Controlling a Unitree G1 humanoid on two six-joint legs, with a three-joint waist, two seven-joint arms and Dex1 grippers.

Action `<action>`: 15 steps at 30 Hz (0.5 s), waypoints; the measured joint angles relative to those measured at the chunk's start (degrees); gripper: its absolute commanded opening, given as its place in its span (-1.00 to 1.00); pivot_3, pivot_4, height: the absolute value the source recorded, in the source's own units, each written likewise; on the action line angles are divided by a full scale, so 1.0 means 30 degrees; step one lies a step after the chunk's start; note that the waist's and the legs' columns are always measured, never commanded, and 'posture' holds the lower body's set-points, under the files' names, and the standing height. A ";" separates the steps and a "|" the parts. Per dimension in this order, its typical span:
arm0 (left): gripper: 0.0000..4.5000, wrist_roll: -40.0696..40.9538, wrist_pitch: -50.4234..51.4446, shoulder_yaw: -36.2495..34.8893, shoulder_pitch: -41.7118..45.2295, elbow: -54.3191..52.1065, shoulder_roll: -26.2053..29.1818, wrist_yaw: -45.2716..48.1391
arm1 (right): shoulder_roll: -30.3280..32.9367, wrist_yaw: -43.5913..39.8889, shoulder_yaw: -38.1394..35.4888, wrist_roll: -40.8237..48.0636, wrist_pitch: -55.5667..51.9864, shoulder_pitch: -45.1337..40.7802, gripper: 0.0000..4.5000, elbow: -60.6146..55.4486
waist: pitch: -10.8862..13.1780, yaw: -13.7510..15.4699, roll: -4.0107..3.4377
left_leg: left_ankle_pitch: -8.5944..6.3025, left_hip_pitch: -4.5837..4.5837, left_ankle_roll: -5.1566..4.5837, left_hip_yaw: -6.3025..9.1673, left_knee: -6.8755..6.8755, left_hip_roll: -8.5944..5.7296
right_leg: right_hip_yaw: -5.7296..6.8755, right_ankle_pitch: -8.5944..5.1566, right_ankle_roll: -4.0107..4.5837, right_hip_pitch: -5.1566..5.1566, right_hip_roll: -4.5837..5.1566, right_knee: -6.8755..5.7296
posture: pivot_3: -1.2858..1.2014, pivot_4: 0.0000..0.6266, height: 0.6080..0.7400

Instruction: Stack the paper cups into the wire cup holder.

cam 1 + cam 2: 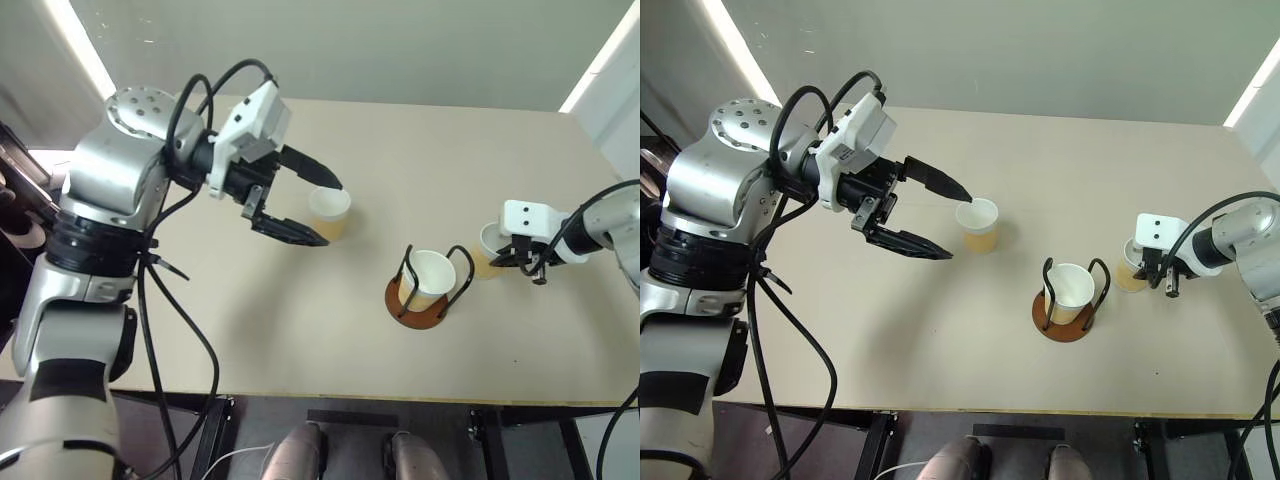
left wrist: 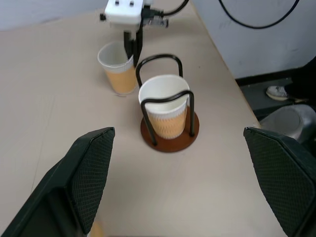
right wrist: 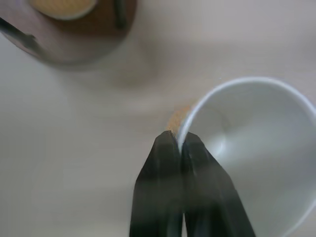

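One paper cup (image 1: 432, 272) stands inside the wire cup holder (image 1: 415, 312), between its two black loops on the rust-brown base. Just right of the holder stands a second paper cup (image 3: 256, 148). My right gripper (image 3: 180, 143) is shut on that cup's rim, one finger inside the wall and one outside. A third paper cup (image 1: 330, 213) stands upright at mid-table. My left gripper (image 1: 331, 214) hangs open above it, its fingers spread wide and pointing toward the holder, and is not touching the cup.
Everything sits on a beige table (image 1: 300, 340), whose front edge runs near me. The right edge of the table lies close behind my right arm. Black cables hang off my left arm above the table's left side.
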State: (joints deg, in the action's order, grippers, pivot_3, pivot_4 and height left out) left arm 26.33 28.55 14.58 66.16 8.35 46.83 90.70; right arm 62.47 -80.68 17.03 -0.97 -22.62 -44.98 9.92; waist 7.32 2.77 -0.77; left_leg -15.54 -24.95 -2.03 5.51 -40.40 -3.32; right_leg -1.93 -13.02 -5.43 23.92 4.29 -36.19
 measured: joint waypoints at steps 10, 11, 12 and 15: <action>1.00 0.0435 -0.1127 0.0347 -0.0426 0.0076 0.0570 0.0002 | 0.2306 -0.1994 -0.3211 0.4408 -0.5724 -0.2183 -0.99 -0.7386 | 0.0006 -0.0099 -0.0012 | 0.0005 0.0000 0.0014 0.0013 0.0106 0.0007 | 0.0006 -0.0001 0.0021 0.0000 -0.0005 0.0066 | 0.03 -0.52 1.00; 1.00 0.0452 -0.1293 0.0462 -0.0426 0.0128 0.0538 0.0002 | 0.2337 -0.2089 -0.3215 0.4989 -0.6485 -0.2905 -0.99 -0.8484 | 0.0006 -0.0121 -0.0013 | 0.0005 0.0000 0.0015 0.0012 0.0108 0.0007 | 0.0007 -0.0003 0.0025 0.0002 -0.0005 0.0073 | 0.03 -0.52 1.00; 1.00 0.0453 -0.1473 0.0545 -0.0427 0.0183 0.0493 0.0002 | 0.2347 -0.2165 -0.3243 0.5447 -0.7071 -0.3503 -0.99 -0.9390 | 0.0006 -0.0122 -0.0011 | 0.0005 0.0002 0.0015 0.0016 0.0108 0.0007 | 0.0010 -0.0003 0.0025 0.0000 -0.0005 0.0087 | 0.03 -0.52 1.00; 1.00 0.0455 -0.1947 0.0754 -0.0429 0.0530 0.0455 0.0002 | 0.2056 -0.2138 -0.3070 0.6242 -0.8296 -0.4677 -0.99 -1.0841 | 0.0006 -0.0120 -0.0010 | 0.0006 0.0000 0.0013 0.0032 0.0088 0.0002 | 0.0015 -0.0002 0.0027 -0.0015 0.0000 0.0105 | 0.03 -0.52 1.00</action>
State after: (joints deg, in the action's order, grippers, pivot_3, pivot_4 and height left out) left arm 27.69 22.70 16.84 64.88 9.94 48.19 90.71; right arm 68.64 -87.10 7.82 17.75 -47.51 -59.01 -22.60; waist 7.34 2.41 -0.80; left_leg -15.53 -24.95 -1.99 5.61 -40.13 -3.32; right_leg -1.88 -13.02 -5.35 23.88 4.29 -35.88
